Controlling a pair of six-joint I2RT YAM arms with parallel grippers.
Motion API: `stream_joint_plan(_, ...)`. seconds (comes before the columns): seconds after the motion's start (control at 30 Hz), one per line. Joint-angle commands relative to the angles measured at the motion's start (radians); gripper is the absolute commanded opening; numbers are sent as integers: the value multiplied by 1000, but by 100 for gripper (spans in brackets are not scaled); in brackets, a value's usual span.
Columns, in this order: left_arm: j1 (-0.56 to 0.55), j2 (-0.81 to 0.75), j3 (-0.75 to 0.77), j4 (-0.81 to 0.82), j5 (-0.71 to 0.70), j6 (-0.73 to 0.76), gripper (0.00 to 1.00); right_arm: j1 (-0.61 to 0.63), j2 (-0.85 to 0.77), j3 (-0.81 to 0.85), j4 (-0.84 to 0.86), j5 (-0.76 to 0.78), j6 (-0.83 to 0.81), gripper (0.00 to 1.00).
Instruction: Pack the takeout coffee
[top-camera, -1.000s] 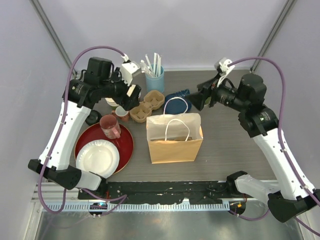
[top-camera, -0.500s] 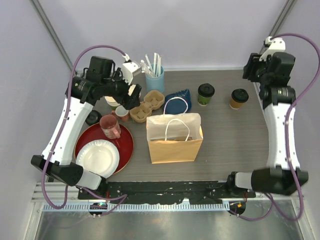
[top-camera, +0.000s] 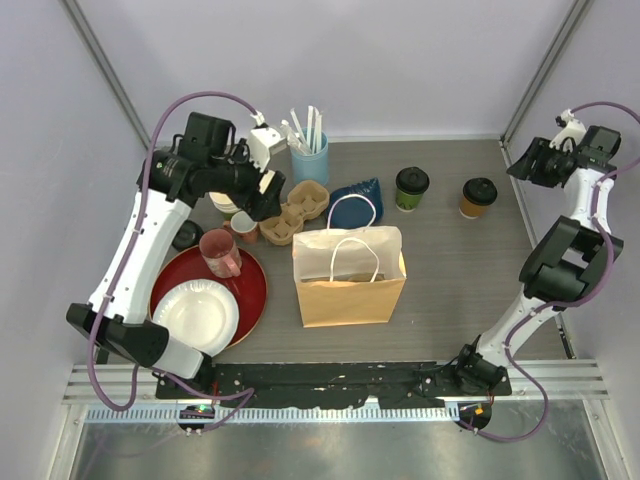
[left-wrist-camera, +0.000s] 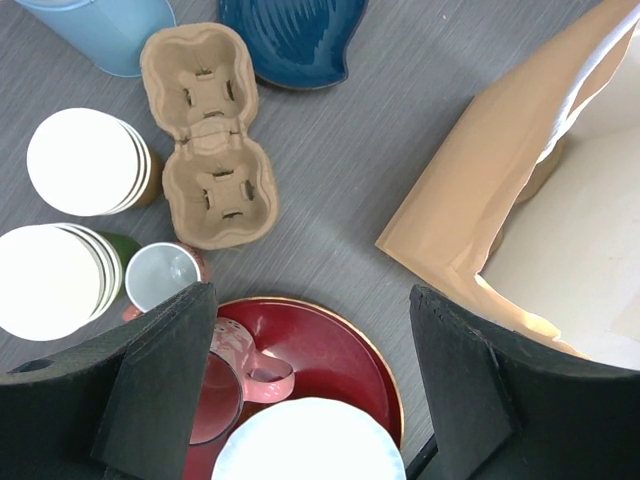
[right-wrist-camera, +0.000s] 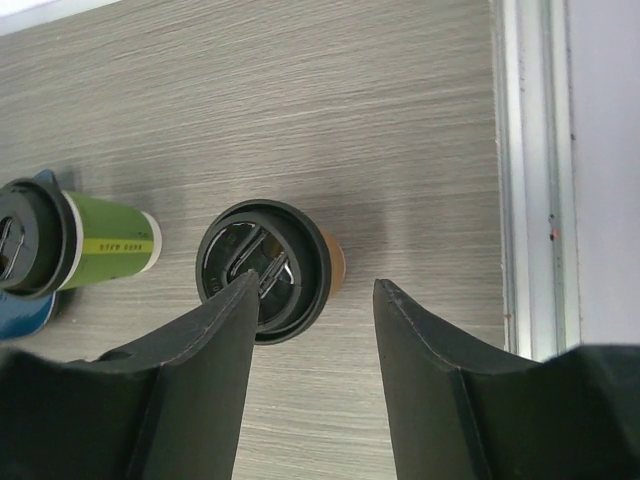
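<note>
1. Standing upright on the bench (top-camera: 455, 270), in the upper right of the overhead view, are the two takeout coffees: the green cup (top-camera: 411, 188) and, apart from it on the right, the brown cup (top-camera: 479, 197). Both are wearing black lids.
2. The paper bag (top-camera: 348, 275) is standing open at the centre of that view, well apart from the cups. Neither cup is sitting in it yet.
3. The right claw (right-wrist-camera: 318, 300) is hovering high over the brown cup, which is showing partly behind one finger in the wrist view. Its fingers are standing partly apart and gripping nothing.
4. The left claw (left-wrist-camera: 310, 300) is hanging wide open and empty over the red tray (left-wrist-camera: 340, 345) and the cardboard cup carrier (left-wrist-camera: 210, 150), in the upper left of the overhead view.
5. The cups are probably handling as light, thin-walled things, though whether they are filled is not showing. A hard squeeze is likely crushing the paper wall, and a full cup is risking a spill if tilted.
6. The lid is looking like a press-on piece, so lifting by it is risking popping it off.
7. The safest hold is likely across the side wall just below the lid, where the rolled rim is stiffening the paper, with a gentle squeeze and the cup kept upright.
8. The bag is soft-sided, so a cup catching its mouth is likely folding it.
</note>
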Motion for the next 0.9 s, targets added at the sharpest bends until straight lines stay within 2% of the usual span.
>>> stream_joint_plan(0.0,8,13,20,-9,5,16,81,13,7,47,58,-189,-104,55)
stream_joint_plan(0.17,11,16,18,-14,-3,21,81,16,62,78,69,-237,-165,56)
stream_joint_plan(0.3,14,22,21,-15,-5,21,81,23,148,170,-39,-179,-231,44)
stream_joint_plan(0.37,14,23,21,-15,-6,24,81,26,169,193,-59,-200,-247,45)
stream_joint_plan(0.47,16,23,20,-15,-8,26,81,34,202,229,-103,-273,-285,50)
stream_joint_plan(0.67,14,16,21,-20,-5,32,81,57,240,259,-156,-182,-305,47)
stream_joint_plan(0.87,16,17,24,-23,6,36,81,59,246,242,-168,-203,-325,47)
